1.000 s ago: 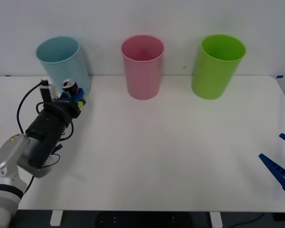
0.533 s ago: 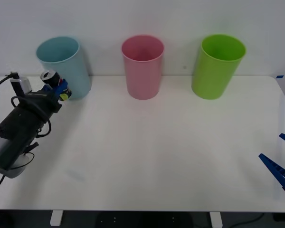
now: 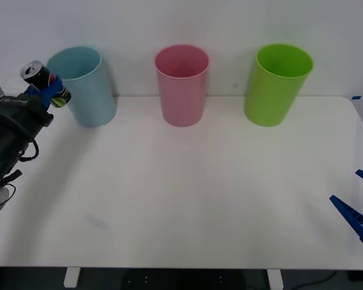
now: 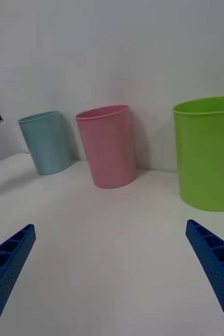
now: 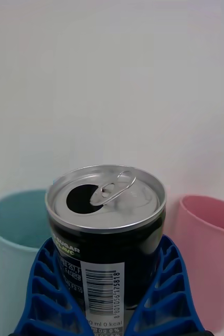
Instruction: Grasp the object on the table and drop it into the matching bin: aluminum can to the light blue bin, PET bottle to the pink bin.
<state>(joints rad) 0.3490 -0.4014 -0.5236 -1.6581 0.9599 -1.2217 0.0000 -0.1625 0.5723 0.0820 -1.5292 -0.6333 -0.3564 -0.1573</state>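
Currently the left gripper [image 3: 43, 90] clamps the aluminum can [image 3: 45, 83], lifted clear of the table [image 3: 199, 193] and tilted, just left of the light blue bin [image 3: 85, 84] near its rim. Its wrist camera adds detail: the can's opened silver top [image 5: 105, 197], blue fingers [image 5: 167, 294] hugging both sides. Beside stands the pink bin [image 3: 181, 84]. Low at the table's right edge, the right gripper [image 3: 358, 208] rests spread, idle.

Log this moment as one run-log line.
left gripper: shut on small black aluminum can, raised beside pale blue plastic bin | right gripper: open, idle at white table edge | drop: not yet
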